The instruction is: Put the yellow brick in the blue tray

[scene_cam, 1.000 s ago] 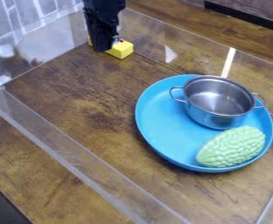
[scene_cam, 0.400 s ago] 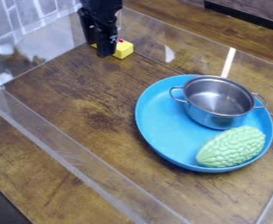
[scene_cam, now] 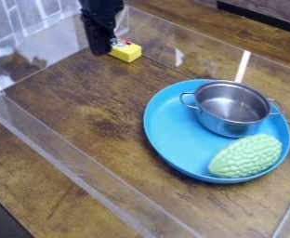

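the gripper (scene_cam: 100,44) is at the far side of the table (scene_cam: 73,102), just beside the brick (scene_cam: 125,51); whether its dark jaws are wide or narrow i cannot tell. the brick lies on the wood, well apart from the blue tray (scene_cam: 173,139). the steel pot (scene_cam: 232,104) and the green bumpy thing (scene_cam: 245,156) sit in the tray.
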